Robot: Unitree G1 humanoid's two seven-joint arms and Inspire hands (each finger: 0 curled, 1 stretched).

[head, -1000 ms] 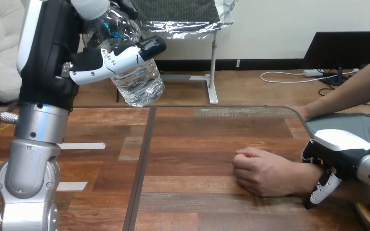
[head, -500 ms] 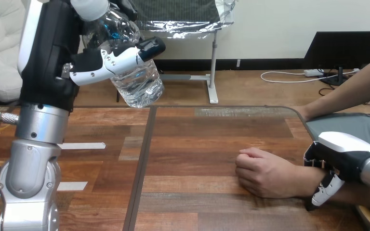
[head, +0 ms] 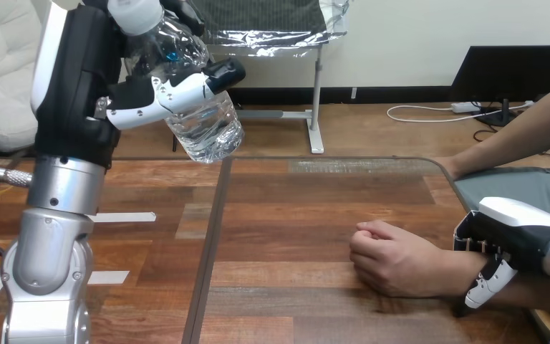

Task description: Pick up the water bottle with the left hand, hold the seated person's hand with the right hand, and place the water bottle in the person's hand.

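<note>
Wooden table (head: 293, 208) spans my feed, two white tape strips (head: 120, 216) stuck on its left part. At far left my left arm stands upright, with the left hand (head: 79, 86) raised high over the table's far edge. Its fingers (head: 159, 97) are curled round the water bottle (head: 211, 129), wrapped across the clear body about midway, black tip of one finger on the bottle's right side. The bottle is in the air, off the wood and tilted. Its white cap (head: 136, 13) sits above and left of the fingers, and its base hangs below and right of them.

Moving right, the person's hand (head: 394, 261) lies on the table as a loose fist, knuckles pointing left. It is well apart from the bottle, below and right of the left fingers.

Just right of the fist, my right hand (head: 517, 231) sits across the person's wrist (head: 465, 271), white shell on top. Its thumb is bent down over the wrist's near side, closed on it and lying against the skin. The other fingers are mostly hidden behind the forearm, so I cannot tell how they sit. The fist lies just left of these fingers, not touched by them.
</note>
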